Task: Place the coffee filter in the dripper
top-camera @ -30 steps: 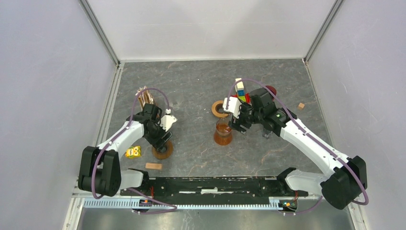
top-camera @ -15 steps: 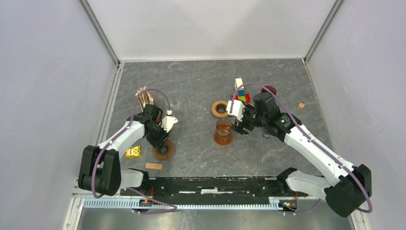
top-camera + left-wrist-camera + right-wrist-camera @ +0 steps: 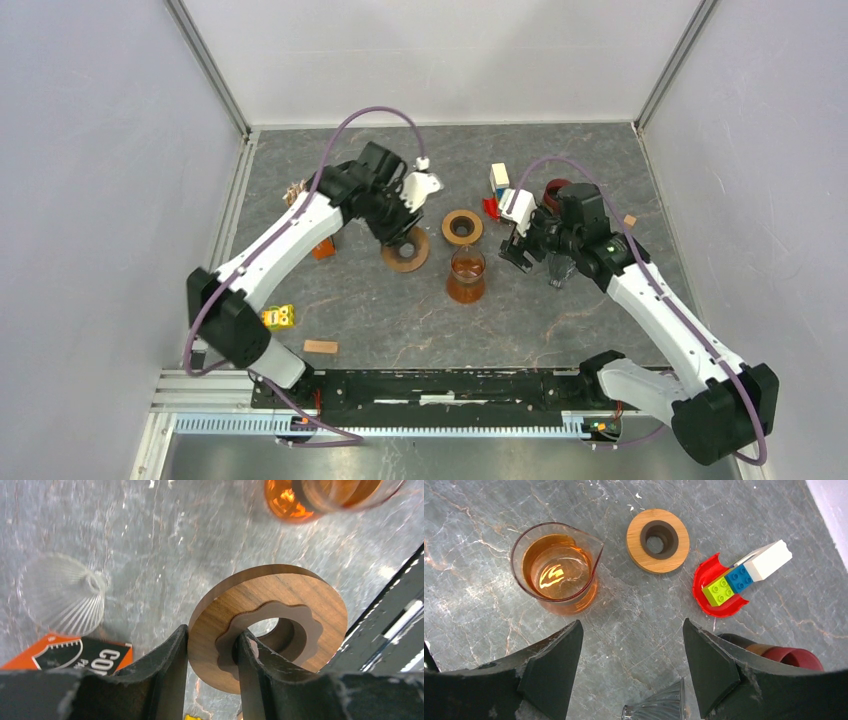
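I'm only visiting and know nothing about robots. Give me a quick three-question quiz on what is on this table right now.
1. True or false: the left gripper is clamped on the dark wooden ring.
2. In the right wrist view, what lies between the amber glass beaker and the toy bricks?
A) a light wooden ring
B) a spoon
C) a sponge
3. Fill in: the right gripper has its jaws ____ (open or shut).

Key: 1 true; 2 A; 3 open.
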Motion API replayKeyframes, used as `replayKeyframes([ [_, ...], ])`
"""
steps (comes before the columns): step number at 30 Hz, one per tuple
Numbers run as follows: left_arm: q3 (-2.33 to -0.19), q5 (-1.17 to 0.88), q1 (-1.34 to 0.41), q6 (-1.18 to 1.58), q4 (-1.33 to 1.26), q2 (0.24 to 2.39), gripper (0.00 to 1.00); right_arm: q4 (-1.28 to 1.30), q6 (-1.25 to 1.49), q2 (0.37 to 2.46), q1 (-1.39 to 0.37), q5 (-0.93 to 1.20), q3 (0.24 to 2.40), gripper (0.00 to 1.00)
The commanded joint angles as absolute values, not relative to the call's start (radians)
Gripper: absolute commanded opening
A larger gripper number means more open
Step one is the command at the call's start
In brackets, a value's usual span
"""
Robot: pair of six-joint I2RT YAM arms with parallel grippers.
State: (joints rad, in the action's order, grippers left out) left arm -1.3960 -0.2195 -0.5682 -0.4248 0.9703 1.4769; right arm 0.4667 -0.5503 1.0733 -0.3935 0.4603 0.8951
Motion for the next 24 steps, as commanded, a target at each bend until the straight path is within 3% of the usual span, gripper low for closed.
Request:
replayKeyframes([
  [1, -1.621, -0.248, -0.653, -0.321, 1.069, 1.622, 0.39, 0.515, -0.631, 1.004, -0.385, 0.562, 0.951, 0.80],
  [11, -2.103, -0.303, -0.796, -0.252, 1.270, 1.978, 0.38, 0.763, -0.865, 0.971, -0.384, 0.662, 1.025, 0.78],
  [24, -2.148, -0.251, -0.831, -0.210, 1.278, 2.085, 0.42, 0.743, -0.818, 0.916, -0.383, 0.545, 0.918, 0.77],
])
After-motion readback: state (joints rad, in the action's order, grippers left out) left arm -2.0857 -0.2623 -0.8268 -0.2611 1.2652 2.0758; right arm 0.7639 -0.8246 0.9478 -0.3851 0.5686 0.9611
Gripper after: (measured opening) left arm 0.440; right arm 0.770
